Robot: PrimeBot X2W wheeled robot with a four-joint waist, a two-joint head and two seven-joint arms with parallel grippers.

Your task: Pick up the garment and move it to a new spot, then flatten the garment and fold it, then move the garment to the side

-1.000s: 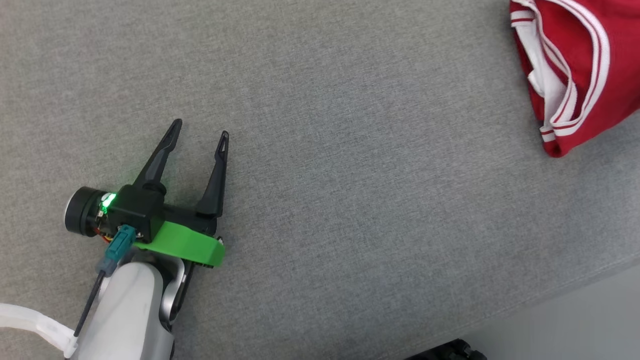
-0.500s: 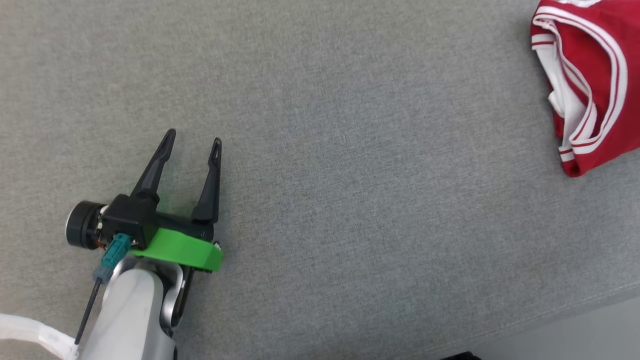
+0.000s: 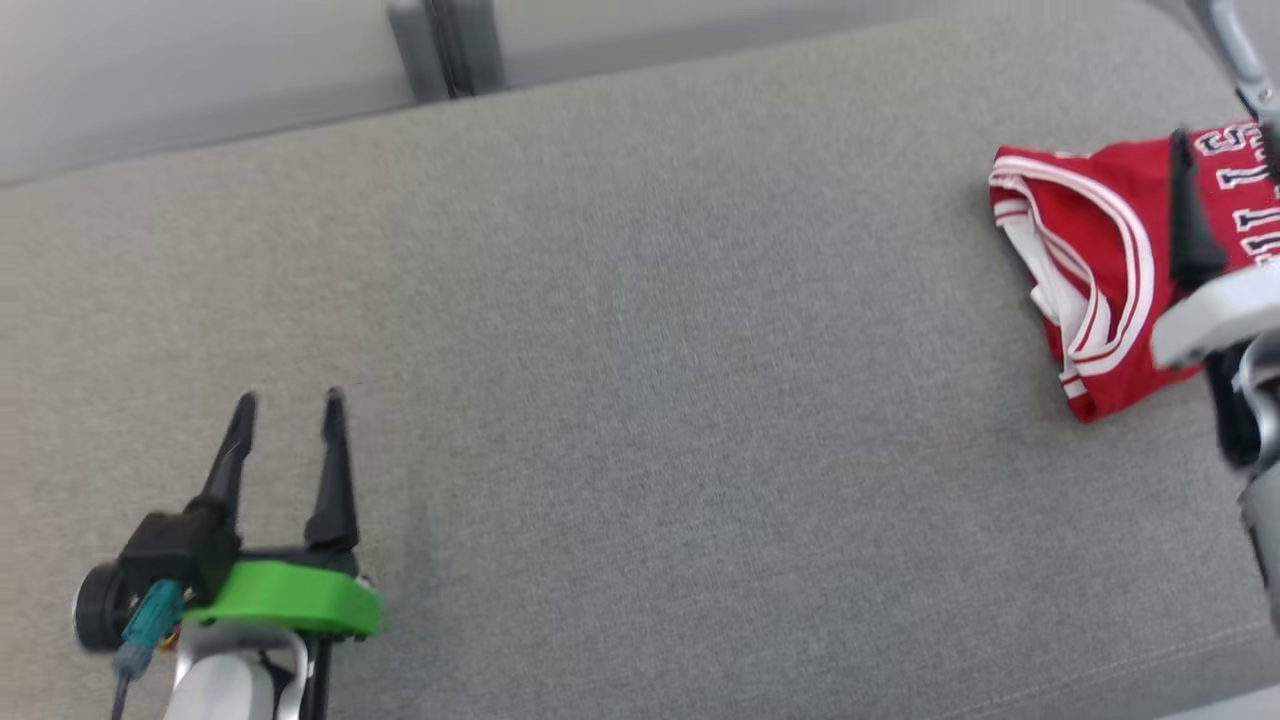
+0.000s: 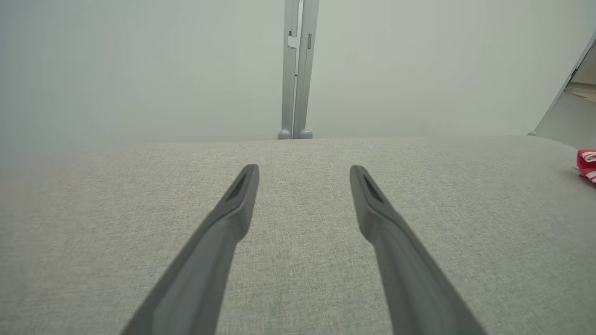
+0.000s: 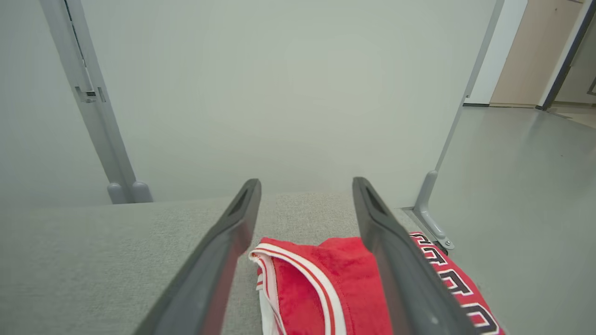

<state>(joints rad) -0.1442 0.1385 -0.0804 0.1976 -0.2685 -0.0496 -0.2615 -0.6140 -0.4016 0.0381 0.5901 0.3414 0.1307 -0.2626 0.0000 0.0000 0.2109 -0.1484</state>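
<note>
My head camera has tilted up. The folded garment (image 3: 1090,270) lies at the bench's (image 3: 640,400) right end beneath my right hand (image 5: 305,186), jaws apart, empty; left hand (image 3: 288,400) likewise.

- The garment (image 3: 1100,270) is bright red, edged with white bands that carry thin red stripes; its inner face shows white.
- Block lettering on the garment (image 5: 458,288) is black with a white outline.
- The worktop (image 3: 640,400) is covered in a light grey woven fabric with a fine heathered speckle.
- The left end effector (image 3: 288,412) has black fingers, a vivid green band at its base, a teal connector and a pale white-grey forearm behind.
- The right end effector (image 5: 305,186) has dark grey fingers.
- The wall panels (image 5: 279,93) are a pale grey-green, the upright post (image 4: 296,70) a mid grey.
- The floor (image 5: 526,186) is a smooth grey.
</note>
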